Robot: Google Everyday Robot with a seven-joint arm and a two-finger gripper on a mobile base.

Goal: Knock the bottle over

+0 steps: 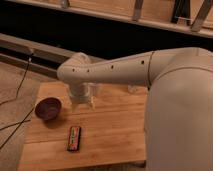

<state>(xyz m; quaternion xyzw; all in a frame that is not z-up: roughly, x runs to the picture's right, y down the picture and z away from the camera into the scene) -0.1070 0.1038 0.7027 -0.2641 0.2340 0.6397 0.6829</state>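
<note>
My gripper (pixel 82 103) hangs down from the white arm over the back left part of the wooden table (pixel 115 135). It points at the tabletop, just right of the dark purple bowl (pixel 48 108). A pale, see-through shape (pixel 95 91) that looks like the bottle stands close against the gripper's right side. It is only dimly seen, and I cannot tell whether the two touch. It looks upright.
Another pale clear thing (pixel 132 89) stands at the table's back edge, partly hidden under my arm (pixel 115 70). A dark snack bar (pixel 74 138) lies flat near the front left. Cables (pixel 20 85) run over the floor on the left. A dark shelf runs behind the table.
</note>
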